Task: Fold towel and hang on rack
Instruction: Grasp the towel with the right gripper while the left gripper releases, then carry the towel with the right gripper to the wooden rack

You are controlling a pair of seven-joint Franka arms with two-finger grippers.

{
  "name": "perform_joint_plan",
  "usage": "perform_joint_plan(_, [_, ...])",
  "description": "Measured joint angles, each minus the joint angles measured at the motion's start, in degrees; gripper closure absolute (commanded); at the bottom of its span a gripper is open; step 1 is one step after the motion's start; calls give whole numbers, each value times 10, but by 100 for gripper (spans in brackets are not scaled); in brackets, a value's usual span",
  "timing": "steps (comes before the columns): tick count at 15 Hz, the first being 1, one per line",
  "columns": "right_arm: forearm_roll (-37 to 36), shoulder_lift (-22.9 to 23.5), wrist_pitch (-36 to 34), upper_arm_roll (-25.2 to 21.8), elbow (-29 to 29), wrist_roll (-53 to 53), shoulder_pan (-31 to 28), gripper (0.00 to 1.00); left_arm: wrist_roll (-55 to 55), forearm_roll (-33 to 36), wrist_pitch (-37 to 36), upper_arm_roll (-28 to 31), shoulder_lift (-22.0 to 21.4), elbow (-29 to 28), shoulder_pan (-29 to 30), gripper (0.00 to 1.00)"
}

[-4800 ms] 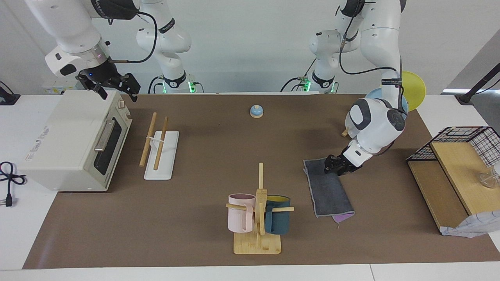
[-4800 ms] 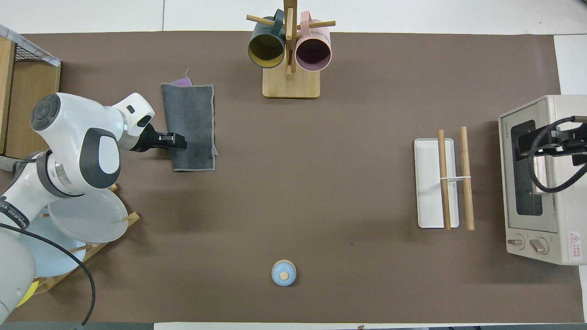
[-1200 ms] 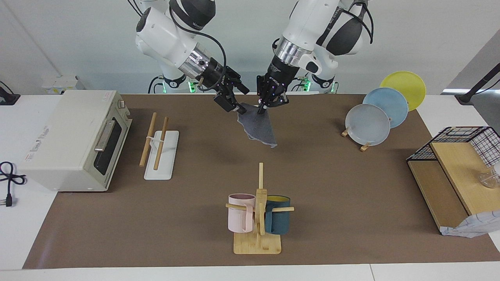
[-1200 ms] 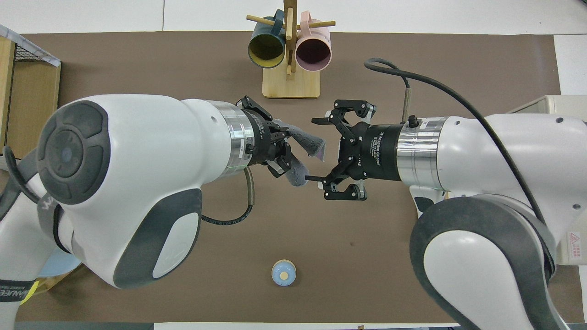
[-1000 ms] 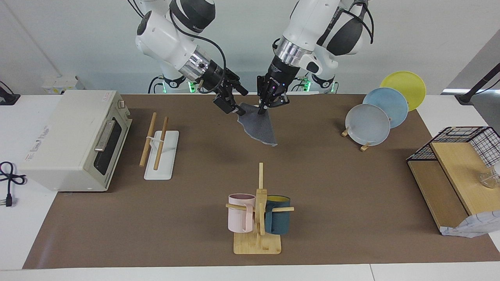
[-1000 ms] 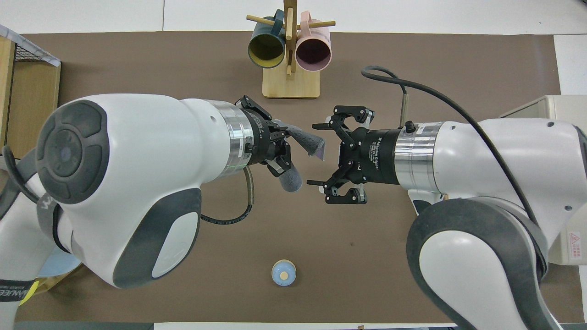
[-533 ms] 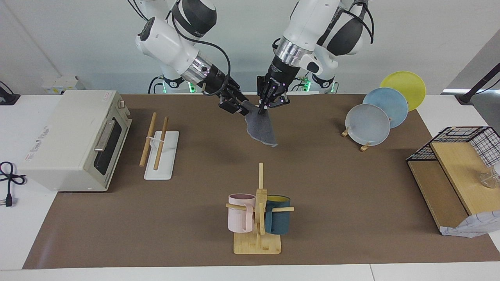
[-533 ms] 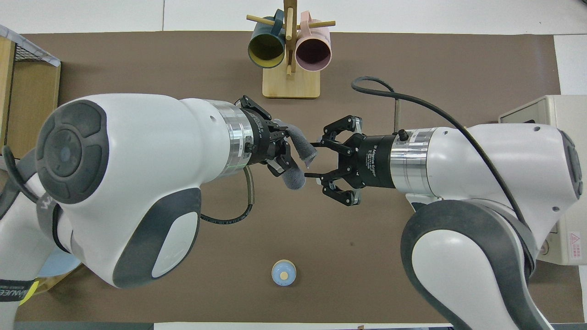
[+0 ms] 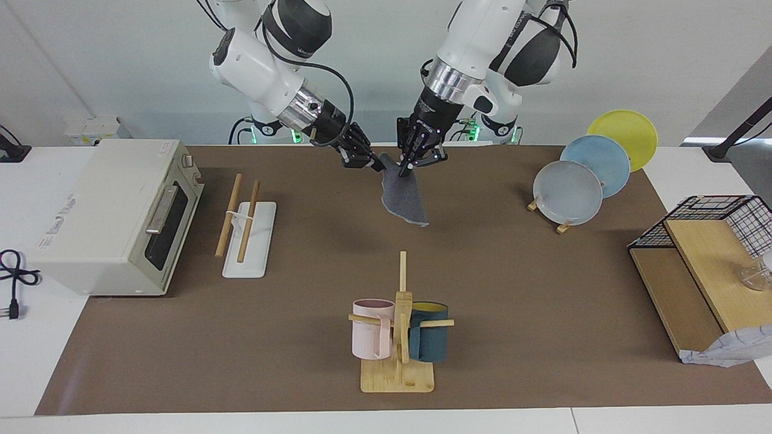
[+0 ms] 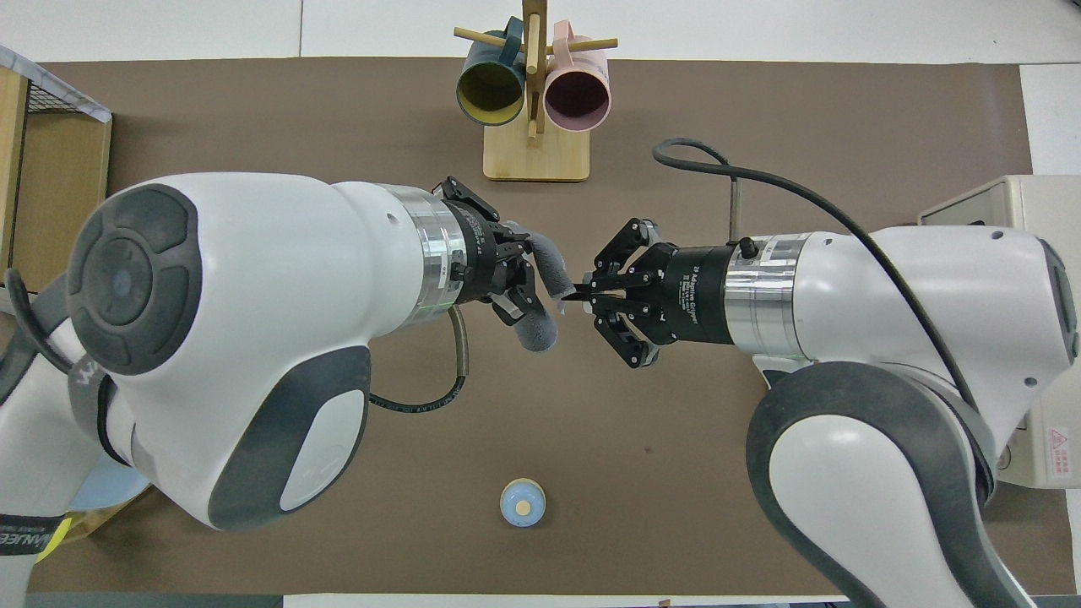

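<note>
- Facing view, item one: the towel (image 9: 403, 196), dark grey face outward, hangs in the air over the tabletop (image 9: 543, 313) at the middle of the end near the robots, its top edge pinched between two hands and its lower corner dangling free.
- Left hand (image 9: 408, 168): clenched on the towel at the top corner, arm coming down from above, raised over the brown mat.
- Right hand (image 9: 369, 161): fingertips drawn together on the adjoining part of the towel's top edge, just beside the left hand; both hands grasp the cloth at once.
- Overhead view: the left hand (image 10: 525, 283) and right hand (image 10: 583, 291) meet tip to tip over the mat's middle, with the bunched towel (image 10: 540, 325) between them.
- Rack (image 9: 244, 232): white base with two wooden rods, standing toward the right arm's end of the tabletop, well apart from the towel; nothing hangs on it.
- Toaster oven (image 9: 114, 214): beside the rack, at the right arm's end.
- Mug stand (image 9: 399, 337): bamboo, carrying a pink and a teal mug, farther from the robots than the towel.
- Plate stand (image 9: 579, 181): grey, blue and yellow plates, toward the left arm's end.
- Small blue bell (image 10: 523, 502): near the robots, under the two arms.
</note>
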Motion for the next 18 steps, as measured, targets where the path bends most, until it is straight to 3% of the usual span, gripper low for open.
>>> perform_joint_plan(2, [0,0,0,0,0,0,0,100,0,0,0,0,0,-1,0,100])
perform_joint_plan(3, [0,0,0,0,0,0,0,100,0,2,0,0,0,-1,0,36])
perform_joint_plan(4, [0,0,0,0,0,0,0,100,0,8,0,0,0,-2,0,0])
perform_joint_plan(13, [0,0,-9,0,0,-24,0,100,0,32,0,-1,-4,-9,0,0])
perform_joint_plan(18, [-7,-4,-118,-3,9,-132,-50,100,0,40,0,0,-4,-10,1,0])
